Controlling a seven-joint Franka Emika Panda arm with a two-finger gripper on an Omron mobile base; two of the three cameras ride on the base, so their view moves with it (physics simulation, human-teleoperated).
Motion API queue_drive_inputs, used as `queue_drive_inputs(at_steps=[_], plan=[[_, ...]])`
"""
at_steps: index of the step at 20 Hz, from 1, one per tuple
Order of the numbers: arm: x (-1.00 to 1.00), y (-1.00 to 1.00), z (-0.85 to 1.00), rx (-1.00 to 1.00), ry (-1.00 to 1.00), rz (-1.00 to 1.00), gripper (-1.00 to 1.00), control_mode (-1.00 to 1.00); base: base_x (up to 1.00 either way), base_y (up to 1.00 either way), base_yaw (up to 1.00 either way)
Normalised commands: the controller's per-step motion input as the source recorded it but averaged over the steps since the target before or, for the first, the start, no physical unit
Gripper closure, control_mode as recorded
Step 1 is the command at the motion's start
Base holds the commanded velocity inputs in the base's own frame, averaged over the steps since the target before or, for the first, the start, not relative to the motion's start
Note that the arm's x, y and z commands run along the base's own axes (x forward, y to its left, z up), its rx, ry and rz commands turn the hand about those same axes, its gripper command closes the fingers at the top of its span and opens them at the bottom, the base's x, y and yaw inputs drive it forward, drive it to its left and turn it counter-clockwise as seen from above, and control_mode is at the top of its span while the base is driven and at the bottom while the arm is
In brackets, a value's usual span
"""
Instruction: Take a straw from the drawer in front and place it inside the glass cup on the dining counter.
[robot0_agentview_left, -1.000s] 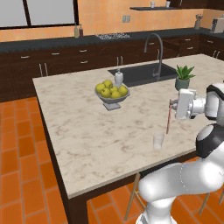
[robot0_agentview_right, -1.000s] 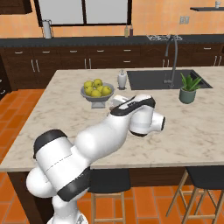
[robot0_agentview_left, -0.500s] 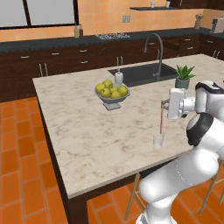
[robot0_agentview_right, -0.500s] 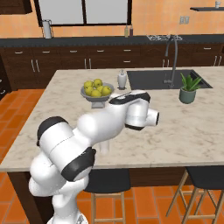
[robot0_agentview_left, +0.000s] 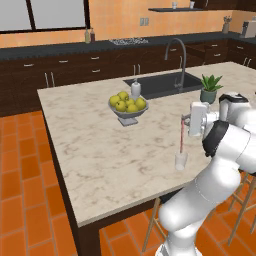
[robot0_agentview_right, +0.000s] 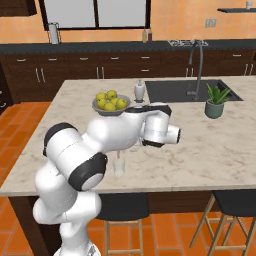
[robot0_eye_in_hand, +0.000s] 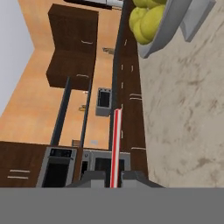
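Straw (robot0_agentview_left: 181, 136), thin and red-pink, held upright with its lower end at the mouth of the glass cup (robot0_agentview_left: 181, 161); whether the tip is inside the rim cannot be told. Gripper (robot0_agentview_left: 187, 120) closed on the straw's upper end, the hand turned sideways over the counter; in the hand view the straw (robot0_eye_in_hand: 115, 146) runs up from between the two dark fingertips (robot0_eye_in_hand: 97, 178). Glass cup, small and clear, standing on the dining counter (robot0_agentview_left: 100, 150) near its front edge, just below the hand; seen from the right base view the cup (robot0_agentview_right: 119, 166) is just clear of the white arm. Dining counter, cream marble-patterned top on a dark wood base. Bowl of yellow-green fruit (robot0_agentview_left: 128, 106) toward the middle of the top, well apart from the cup. White soap bottle (robot0_agentview_left: 135, 90) just behind the bowl, at the edge of the sink (robot0_agentview_left: 165, 85). Potted plant (robot0_agentview_left: 210, 88) near the right end of the sink.
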Motion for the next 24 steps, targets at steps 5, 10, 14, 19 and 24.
queue_drive_inputs(at_steps=[5, 10, 14, 19, 24], plan=[[0.2, 0.0, -0.12, 0.0, 0.0, 0.02, 1.0, -1.0, 0.0, 0.0, 0.0], [0.13, 0.0, -0.21, 0.0, 0.0, 0.04, 1.0, -1.0, 0.0, 0.0, 0.0], [0.04, 0.0, -0.13, 0.0, -0.01, 0.04, 1.0, -1.0, 0.0, 0.0, 0.0], [-0.15, 0.01, -0.04, 0.0, -0.02, 0.02, 1.0, -1.0, 0.0, 0.0, 0.0], [0.0, 0.09, -0.14, 0.0, 0.0, 0.0, 1.0, -1.0, 0.0, 0.0, 0.0]])
